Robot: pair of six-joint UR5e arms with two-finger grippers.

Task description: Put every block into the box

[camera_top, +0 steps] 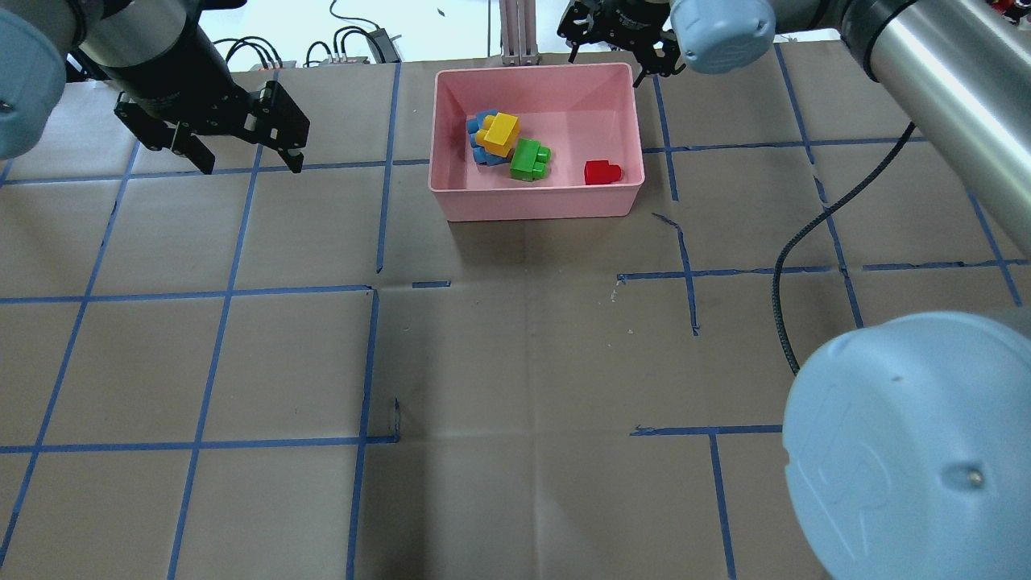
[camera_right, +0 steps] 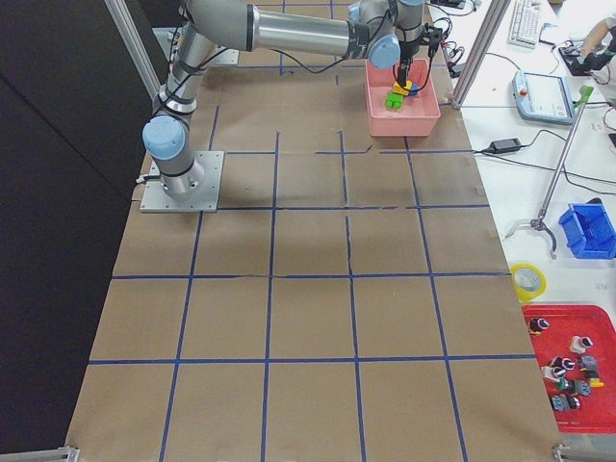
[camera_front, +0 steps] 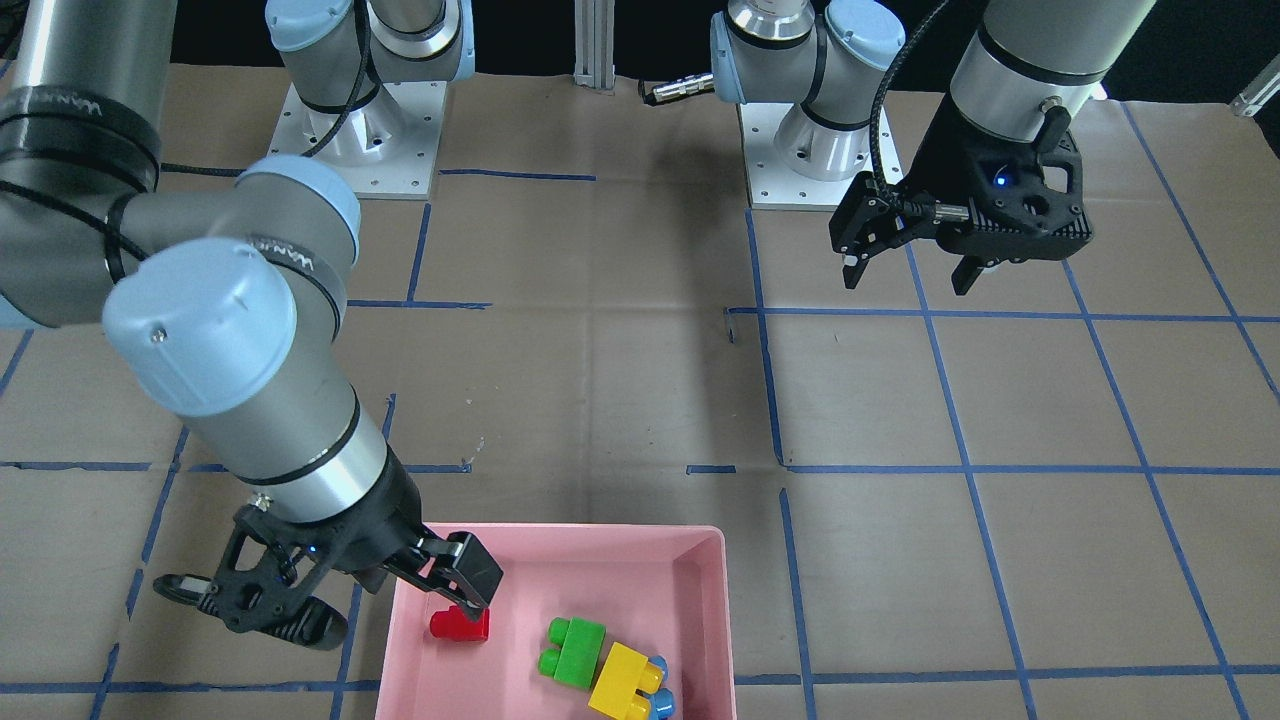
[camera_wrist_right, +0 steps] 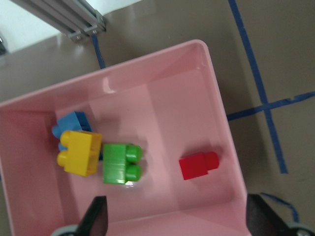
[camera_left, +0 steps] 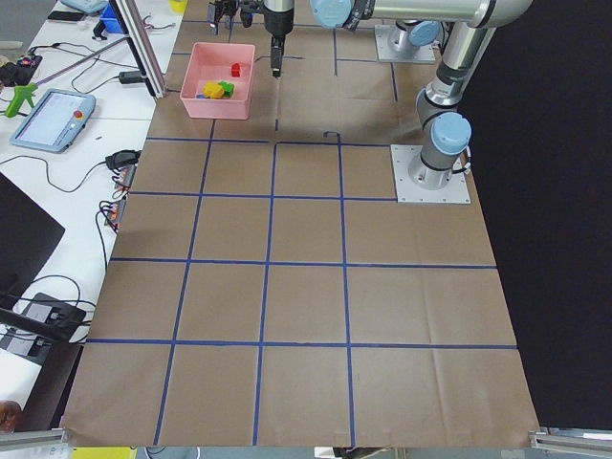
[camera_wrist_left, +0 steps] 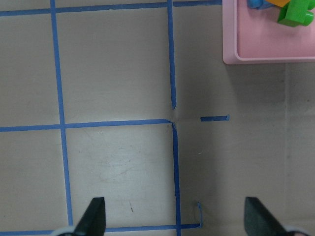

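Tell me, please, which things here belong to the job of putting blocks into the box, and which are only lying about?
Belong to the job: pink box, green block, red block, yellow block, blue block, all four already inside it.
Only lying about: teach pendant, yellow tape roll, blue bin, red tray of small parts.

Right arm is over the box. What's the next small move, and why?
Probably draw the right gripper back and up, away from the pink box. Its jaws stand open, and the red block, green block, yellow block and blue block all lie inside, so nothing seems left to fetch.
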